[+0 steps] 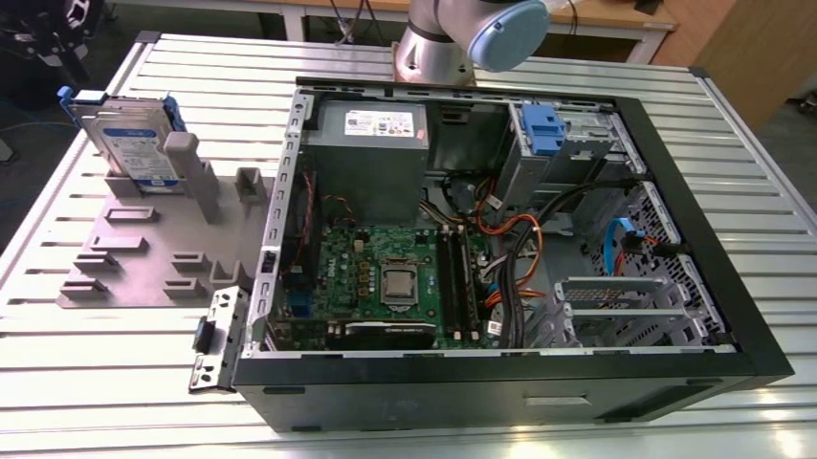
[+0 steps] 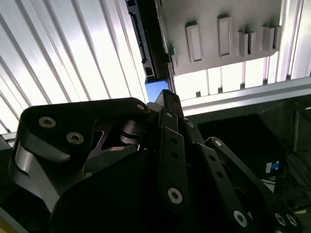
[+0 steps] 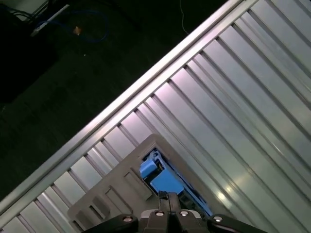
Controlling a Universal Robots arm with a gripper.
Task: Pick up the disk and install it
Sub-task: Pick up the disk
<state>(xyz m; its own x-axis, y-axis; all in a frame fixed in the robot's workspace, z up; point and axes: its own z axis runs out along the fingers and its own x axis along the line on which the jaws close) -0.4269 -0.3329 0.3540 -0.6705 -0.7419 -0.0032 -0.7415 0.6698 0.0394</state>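
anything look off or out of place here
Nothing looks spilled or broken. The one stray piece is a flat silver bracket with a black latch, lying loose on the table beside the open case, at its near corner on the exterior view's left. The disk stands on edge in the grey stand.

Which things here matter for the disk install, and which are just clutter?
Job: disk, upright in grey holder; gripper; open computer case.
Clutter: power supply; motherboard; orange cables.

disk pt. behind claw
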